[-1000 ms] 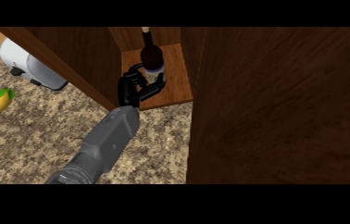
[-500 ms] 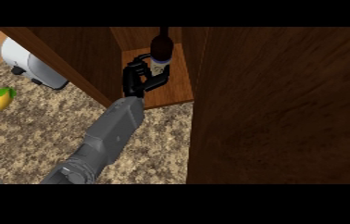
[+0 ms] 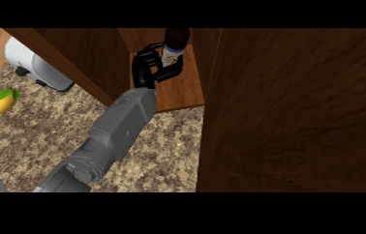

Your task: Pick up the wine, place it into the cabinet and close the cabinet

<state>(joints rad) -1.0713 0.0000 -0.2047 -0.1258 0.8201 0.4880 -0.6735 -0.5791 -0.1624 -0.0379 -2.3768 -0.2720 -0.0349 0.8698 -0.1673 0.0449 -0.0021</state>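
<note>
The wine bottle (image 3: 172,48) is dark with a pale label and stands inside the open cabinet, over its wooden shelf (image 3: 182,90). My left hand (image 3: 148,68) reaches in from the lower left, its fingers curled round the bottle's lower part, which they partly hide. The bottle's top runs out of view at the upper edge. My right hand does not show.
A large dark wooden cabinet door (image 3: 286,112) fills the right side, close to me. Another wooden panel (image 3: 79,54) slants along the left of the opening. On the speckled counter (image 3: 164,146) at the left are a white appliance (image 3: 36,66) and a yellow-green item (image 3: 7,100).
My left hand has carried the bottle deeper into the cabinet, upward in the view, and the forearm has stretched further in.
</note>
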